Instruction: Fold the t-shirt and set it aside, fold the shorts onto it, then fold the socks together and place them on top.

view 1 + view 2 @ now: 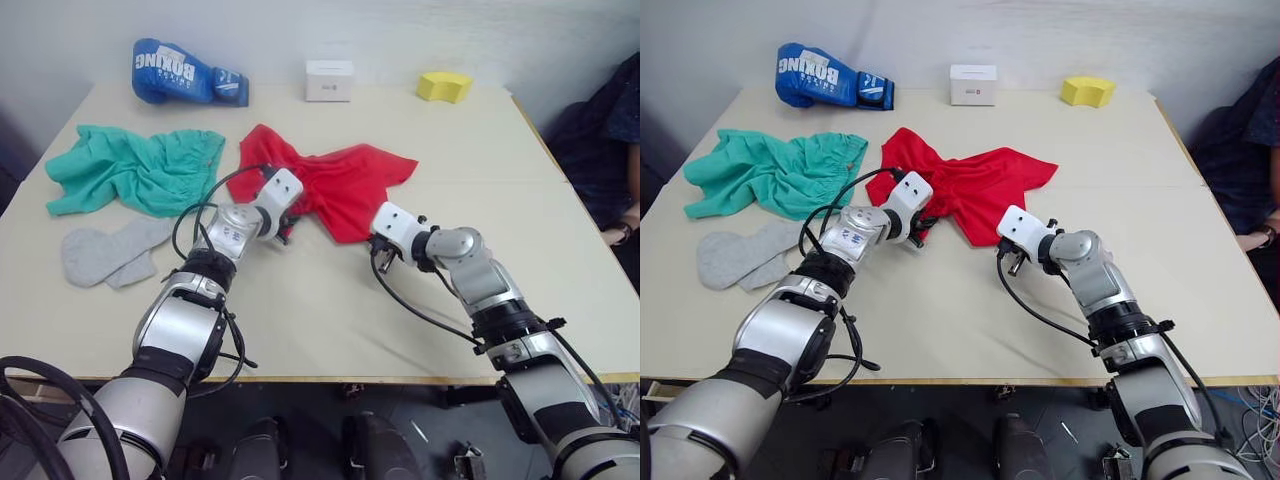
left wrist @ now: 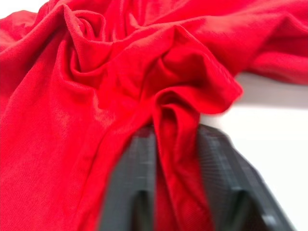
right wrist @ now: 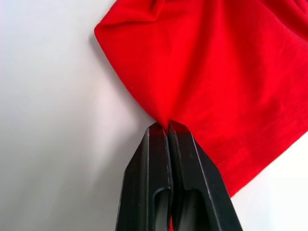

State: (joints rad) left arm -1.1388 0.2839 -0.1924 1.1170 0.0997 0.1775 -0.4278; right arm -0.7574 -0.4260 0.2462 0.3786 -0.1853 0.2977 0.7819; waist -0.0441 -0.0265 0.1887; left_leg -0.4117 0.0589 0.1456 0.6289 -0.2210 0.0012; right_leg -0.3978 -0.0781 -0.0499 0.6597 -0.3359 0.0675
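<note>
Cloth lies crumpled across frame centre: the bright red cotton t-shirt [image 1: 335, 190], both claws pinching your near edge, left claw [image 2: 175, 144] and right claw [image 3: 167, 129]; pull apart sideways.

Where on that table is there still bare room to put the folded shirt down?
Bare table lies right of the t-shirt, plus the near strip before both grippers. The left side is crowded: shorts, socks. The far edge holds a boxing glove, white box and yellow sponge.
</note>
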